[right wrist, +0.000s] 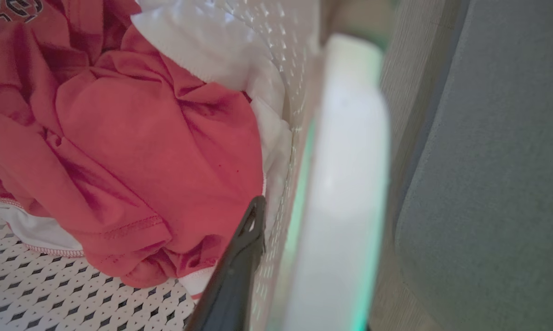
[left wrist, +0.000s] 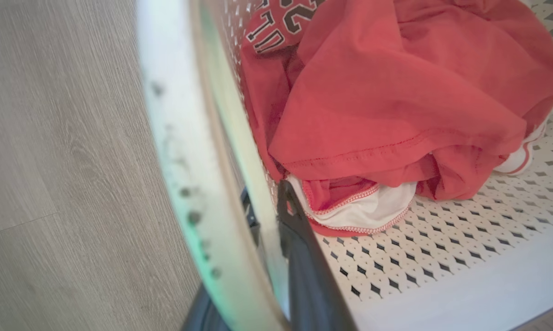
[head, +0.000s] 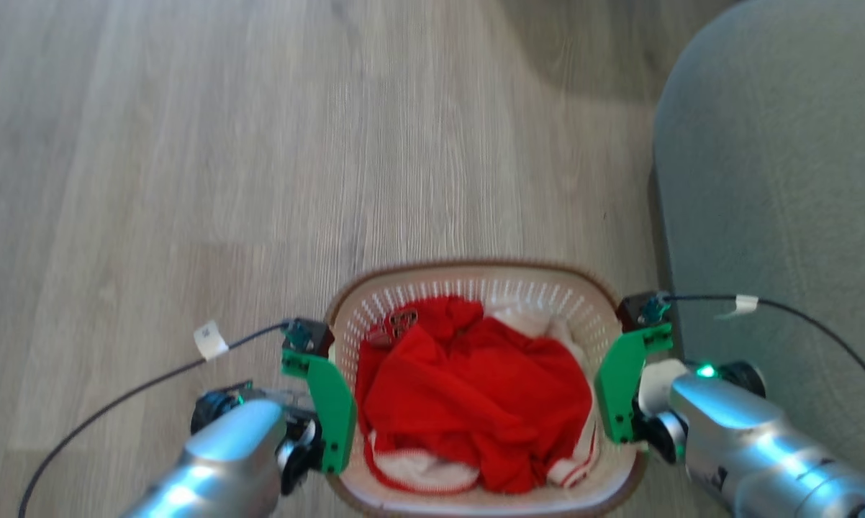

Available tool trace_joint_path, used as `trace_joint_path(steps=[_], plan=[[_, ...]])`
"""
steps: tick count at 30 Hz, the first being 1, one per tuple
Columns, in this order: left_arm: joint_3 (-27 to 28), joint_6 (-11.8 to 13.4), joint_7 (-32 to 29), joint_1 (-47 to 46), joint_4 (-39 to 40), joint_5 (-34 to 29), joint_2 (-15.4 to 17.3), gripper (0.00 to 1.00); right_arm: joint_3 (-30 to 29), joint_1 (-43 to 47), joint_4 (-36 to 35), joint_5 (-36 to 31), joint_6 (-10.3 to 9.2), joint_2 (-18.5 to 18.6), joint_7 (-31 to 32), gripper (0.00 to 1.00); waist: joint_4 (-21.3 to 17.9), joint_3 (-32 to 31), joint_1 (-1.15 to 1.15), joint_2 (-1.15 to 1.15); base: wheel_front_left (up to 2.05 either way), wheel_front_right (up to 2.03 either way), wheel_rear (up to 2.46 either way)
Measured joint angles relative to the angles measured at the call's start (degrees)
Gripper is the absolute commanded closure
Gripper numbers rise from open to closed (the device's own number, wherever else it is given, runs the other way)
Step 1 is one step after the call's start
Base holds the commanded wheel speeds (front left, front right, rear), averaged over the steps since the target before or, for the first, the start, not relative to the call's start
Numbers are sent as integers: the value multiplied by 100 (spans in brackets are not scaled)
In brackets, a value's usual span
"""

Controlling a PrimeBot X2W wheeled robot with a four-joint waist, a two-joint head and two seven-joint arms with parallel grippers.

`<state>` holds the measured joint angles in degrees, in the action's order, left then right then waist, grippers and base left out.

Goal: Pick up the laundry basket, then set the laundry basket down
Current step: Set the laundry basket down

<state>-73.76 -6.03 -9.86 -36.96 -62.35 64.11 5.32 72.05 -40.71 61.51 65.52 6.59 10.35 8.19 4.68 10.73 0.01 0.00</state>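
White perforated plastic laundry basket (head: pixel 476 282), brown woven-look rim, red cloth heap (head: pixel 476 392) inside, over pale wood-plank floor (head: pixel 188 180), beside grey upholstered seat (head: pixel 778 180). Left tool (left wrist: pixel 268 208) clenched across basket's side wall. Right tool (right wrist: pixel 267 216): inner finger against opposite wall, outer hidden, grip unclear. Step: set-down, touchdown unclear. Next: level, synchronised lowering, then release, both sides

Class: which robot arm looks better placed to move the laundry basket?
Probably left: the left end effector grips the laundry basket wall between both fingers, open floor beside it. The right end effector has its outer finger hidden; grey upholstery crowds it.
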Motion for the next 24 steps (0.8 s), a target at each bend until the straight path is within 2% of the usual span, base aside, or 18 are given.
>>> trace_joint_path(steps=[9, 15, 24], plan=[[10, 0, 409, -555, -308, -93, -175, 100, -23, -542, 178, -152, 7, -1, -416, 100, 6, 1016, 1, 0, 0, 0, 0], [27, 12, 597, -960, -320, -148, -175, 100, -44, -950, 363, -197, 7, -63, -761, 100, -37, 1706, 1, 0, 0, 0, 0], [29, 215, 840, -1538, -146, -163, -172, 100, -162, -1486, 648, -209, 9, -65, -1156, 100, -41, 2782, 1, 0, 0, 0, 0]])
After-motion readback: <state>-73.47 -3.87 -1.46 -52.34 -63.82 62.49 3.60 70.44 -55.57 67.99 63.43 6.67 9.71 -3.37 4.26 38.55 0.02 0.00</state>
